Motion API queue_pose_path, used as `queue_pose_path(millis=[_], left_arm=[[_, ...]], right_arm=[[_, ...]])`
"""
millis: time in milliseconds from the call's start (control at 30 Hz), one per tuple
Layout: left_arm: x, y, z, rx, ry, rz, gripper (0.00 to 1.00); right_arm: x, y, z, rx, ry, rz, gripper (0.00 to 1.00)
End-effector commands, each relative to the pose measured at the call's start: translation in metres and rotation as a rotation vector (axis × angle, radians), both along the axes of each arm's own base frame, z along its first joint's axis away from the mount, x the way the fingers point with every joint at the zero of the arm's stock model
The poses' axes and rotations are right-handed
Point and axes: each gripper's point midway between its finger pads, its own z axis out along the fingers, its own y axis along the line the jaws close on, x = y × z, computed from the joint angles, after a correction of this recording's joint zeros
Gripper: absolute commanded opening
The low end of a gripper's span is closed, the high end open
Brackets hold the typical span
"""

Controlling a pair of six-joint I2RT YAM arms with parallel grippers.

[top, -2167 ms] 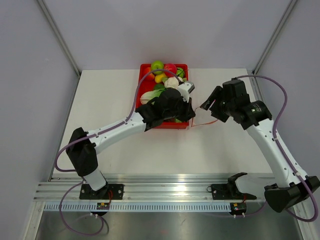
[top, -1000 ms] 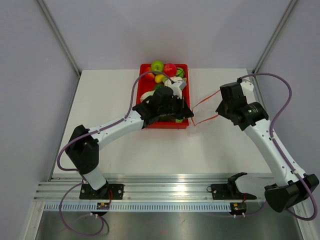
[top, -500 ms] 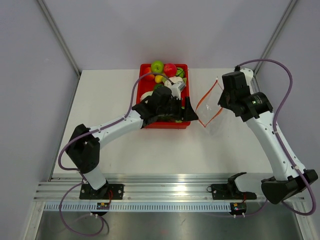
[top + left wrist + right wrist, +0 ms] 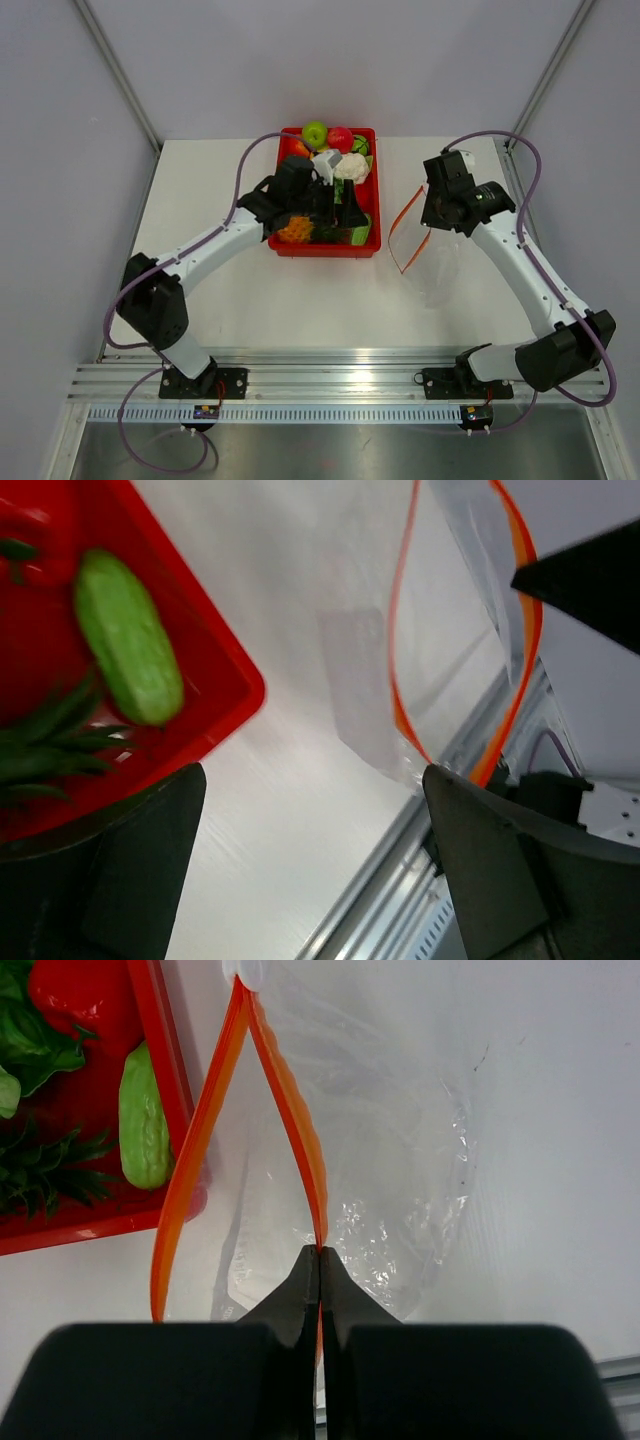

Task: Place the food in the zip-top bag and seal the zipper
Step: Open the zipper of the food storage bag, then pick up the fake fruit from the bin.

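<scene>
Right wrist view alone shows right gripper (image 4: pixel 319 1260) pinched on the zipper (image 4: pixel 290 1110); left gripper (image 4: pixel 312 775) gapes empty over red tray (image 4: pixel 225 665) corner, table (image 4: pixel 290 600) showing between tray and zip-top bag (image 4: pixel 400 1160).

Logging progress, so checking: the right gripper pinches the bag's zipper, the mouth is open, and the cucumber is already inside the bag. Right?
No: the cucumber is not in the bag; it lies in the red tray, as the right wrist view shows. The rest holds: the right gripper pinches the zipper and the mouth is open.
</scene>
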Motion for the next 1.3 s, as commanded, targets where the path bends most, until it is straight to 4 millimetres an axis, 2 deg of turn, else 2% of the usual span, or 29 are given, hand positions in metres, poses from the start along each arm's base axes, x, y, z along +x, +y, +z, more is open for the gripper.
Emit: queue_pose_path(millis=[0,33,67,100,167,233,367,400,433,500,667,767,867,900,967,1000,1200,1267], left_arm=[[0.027,0.041,0.030,0.048,-0.144,0.111,0.93],[0.031,0.052,0.020,0.111,-0.132,0.144,0.93],[0.048,0.064,0.016,0.185,-0.163,0.225,0.92],[0.053,0.074,0.007,0.253,-0.165,0.248,0.91],[0.071,0.081,-0.002,0.337,-0.197,0.288,0.90],[0.079,0.080,-0.008,0.392,-0.218,0.256,0.87],[0.100,0.060,-0.018,0.442,-0.172,0.200,0.83],[0.103,0.059,-0.033,0.483,-0.138,0.186,0.81],[0.109,0.056,-0.022,0.475,-0.157,0.191,0.81],[0.113,0.065,-0.026,0.532,-0.160,0.216,0.81],[0.109,0.099,-0.038,0.663,-0.170,0.292,0.90],[0.102,0.104,-0.046,0.693,-0.173,0.273,0.89],[0.095,0.091,-0.045,0.695,-0.229,0.213,0.84],[0.089,0.076,-0.042,0.691,-0.267,0.178,0.81],[0.081,0.063,-0.044,0.731,-0.325,0.106,0.80],[0.071,0.050,-0.045,0.745,-0.351,0.072,0.79],[0.063,0.040,-0.067,0.799,-0.341,0.056,0.81],[0.062,0.041,-0.070,0.799,-0.335,0.063,0.85]], right_arm=[[0.007,0.011,0.014,0.066,-0.081,0.019,0.00],[0.007,0.012,0.014,0.072,-0.079,0.021,0.00],[0.006,0.013,0.013,0.072,-0.072,0.024,0.00],[0.006,0.012,0.013,0.070,-0.071,0.024,0.00],[0.004,0.012,0.013,0.072,-0.070,0.026,0.00],[0.002,0.012,0.015,0.076,-0.069,0.025,0.00],[0.001,0.012,0.019,0.087,-0.079,0.025,0.00],[-0.001,0.012,0.020,0.090,-0.075,0.023,0.00],[-0.001,0.012,0.020,0.091,-0.075,0.024,0.00],[-0.003,0.012,0.018,0.093,-0.068,0.023,0.00],[-0.006,0.012,0.017,0.098,-0.065,0.026,0.00],[-0.005,0.016,0.020,0.113,-0.068,0.031,0.00],[-0.004,0.016,0.022,0.120,-0.074,0.029,0.00],[-0.004,0.016,0.022,0.118,-0.074,0.031,0.00],[-0.006,0.015,0.020,0.117,-0.066,0.026,0.00],[-0.006,0.015,0.020,0.116,-0.065,0.026,0.00],[-0.013,0.011,0.019,0.110,-0.062,0.017,0.00],[-0.014,0.011,0.018,0.108,-0.056,0.018,0.00]])
